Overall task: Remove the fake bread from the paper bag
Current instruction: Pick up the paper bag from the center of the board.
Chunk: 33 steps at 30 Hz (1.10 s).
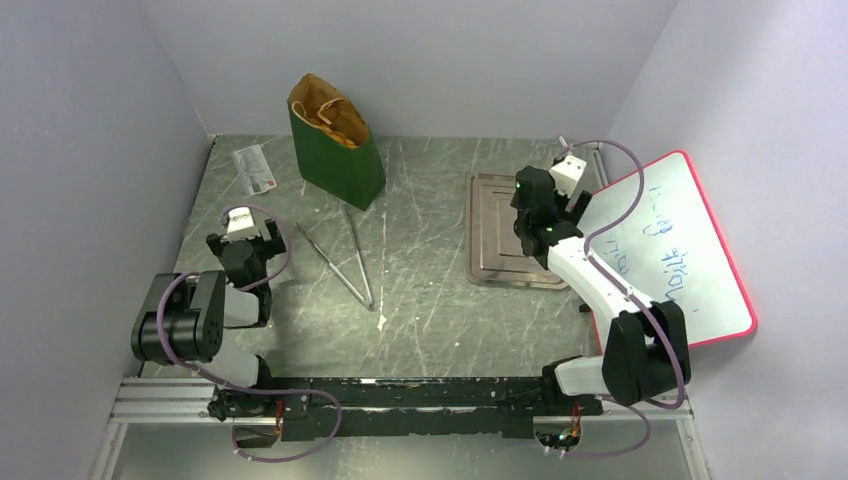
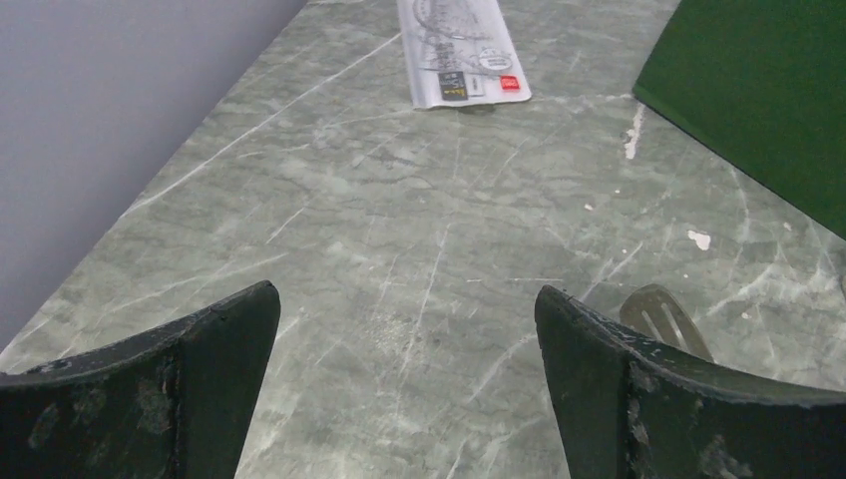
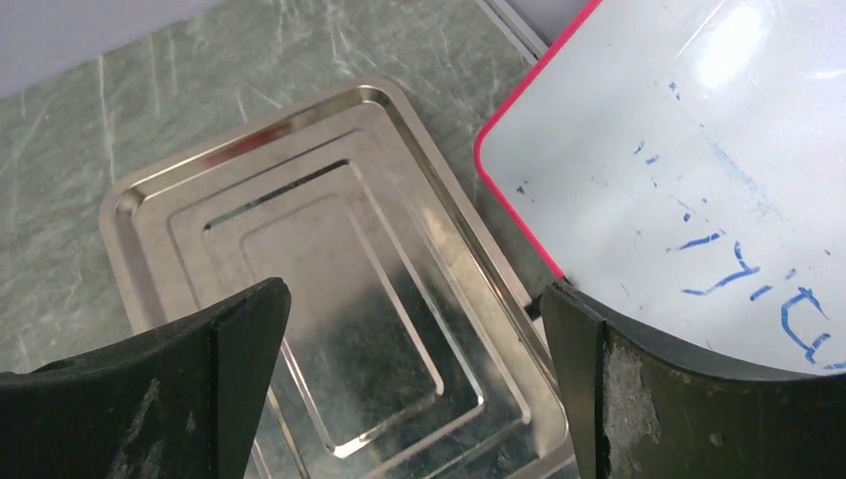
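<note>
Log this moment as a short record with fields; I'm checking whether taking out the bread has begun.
paper bag: upright at the far side of the table, mouth open
fake bread: golden pieces show inside the bag; none seen outside it
left hand: open, empty, over bare table, apart from the bag
right hand: open, empty, above the metal tray
other items: tongs mid-table; printed card left of the bag; whiteboard at right
progress: not begun
</note>
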{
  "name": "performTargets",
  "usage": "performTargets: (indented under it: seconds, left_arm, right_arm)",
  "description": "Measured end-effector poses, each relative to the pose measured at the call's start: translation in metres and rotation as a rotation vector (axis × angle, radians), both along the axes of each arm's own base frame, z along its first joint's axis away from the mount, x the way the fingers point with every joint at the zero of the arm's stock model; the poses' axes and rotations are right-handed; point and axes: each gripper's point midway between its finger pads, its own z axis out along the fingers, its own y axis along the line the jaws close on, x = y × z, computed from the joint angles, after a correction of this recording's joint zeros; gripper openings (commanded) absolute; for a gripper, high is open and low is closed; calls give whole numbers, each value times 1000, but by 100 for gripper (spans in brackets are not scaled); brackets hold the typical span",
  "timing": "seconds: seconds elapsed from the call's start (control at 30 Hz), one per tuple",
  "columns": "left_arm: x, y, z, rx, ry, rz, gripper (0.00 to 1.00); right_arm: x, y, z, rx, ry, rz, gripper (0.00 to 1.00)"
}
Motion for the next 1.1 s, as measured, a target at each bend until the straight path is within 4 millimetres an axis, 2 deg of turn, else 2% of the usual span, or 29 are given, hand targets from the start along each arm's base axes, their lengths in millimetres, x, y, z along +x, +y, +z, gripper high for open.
performTargets:
  seconds: [0.1,0.17,0.23,0.33,0.4,0.43,0.5,0.57,0.63,0.77,0.83,1.03,1.1]
  left_arm:
    - [-4,4,5,-3,20,35,94]
    - [0,7,21,-36,20,75,94]
    - [9,9,46,-103,12,113,94]
    - [21,2,98,-224,-37,106,94]
    - [17,-10,127,-298,-72,46,94]
    - [12,-16,134,-326,-80,20,94]
    - [0,-28,141,-380,-74,-25,94]
    - [-13,-39,137,-430,-28,-61,94]
    - [-21,-46,134,-457,17,-80,94]
    - [-26,-62,139,-487,84,-118,94]
    - [-20,-75,155,-492,98,-154,94]
    - [27,-131,224,-513,91,-274,94]
    - [41,-141,232,-540,96,-271,94]
  right_arm:
    - [-6,8,0,20,3,34,100]
    - [-7,21,-1,58,-14,126,100]
    - [-11,37,-3,113,-40,227,100]
    - [-11,63,6,194,-100,369,100]
    - [-7,79,20,238,-153,447,100]
    - [-5,85,26,252,-170,472,99]
    - [4,101,39,288,-192,536,97]
    - [17,119,51,311,-206,595,96]
    - [24,139,55,314,-199,639,96]
    - [18,184,42,286,-141,722,95]
    - [13,197,32,272,-107,735,95]
    - [-4,224,0,187,-2,760,95]
    - [-14,236,-8,156,27,788,95]
